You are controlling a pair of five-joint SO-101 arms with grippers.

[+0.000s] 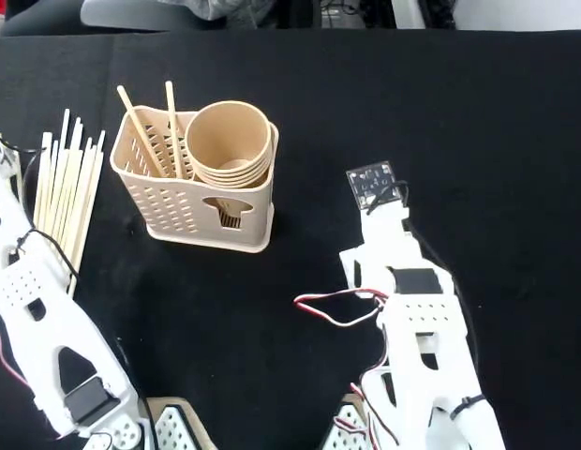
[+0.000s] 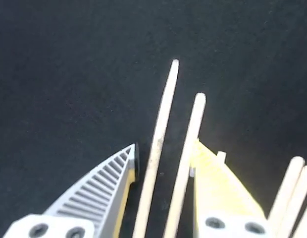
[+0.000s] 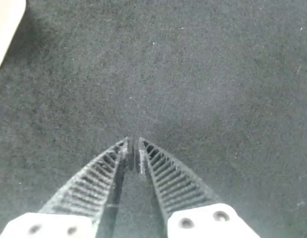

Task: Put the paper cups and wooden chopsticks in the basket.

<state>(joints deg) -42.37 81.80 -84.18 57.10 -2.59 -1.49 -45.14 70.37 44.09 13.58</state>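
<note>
A beige slotted basket (image 1: pixel 192 211) stands left of the table's centre. It holds a stack of paper cups (image 1: pixel 229 141) and two upright wooden chopsticks (image 1: pixel 171 117). A pile of several more chopsticks (image 1: pixel 66 192) lies flat to its left. My left gripper (image 2: pixel 163 153) is down at that pile, open, with two chopsticks (image 2: pixel 161 129) lying between its fingers; the one nearer the yellow finger (image 2: pixel 213 183) touches it. More sticks (image 2: pixel 292 188) lie just outside that finger. My right gripper (image 3: pixel 133 148) is shut on nothing, low over bare cloth to the right of the basket.
Black cloth (image 1: pixel 440 112) covers the whole table. The left arm (image 1: pixel 47 319) runs along the left edge and the right arm (image 1: pixel 417 319) stands at front right with a loose cable (image 1: pixel 333 309). A corner of the basket (image 3: pixel 6 27) shows in the right wrist view.
</note>
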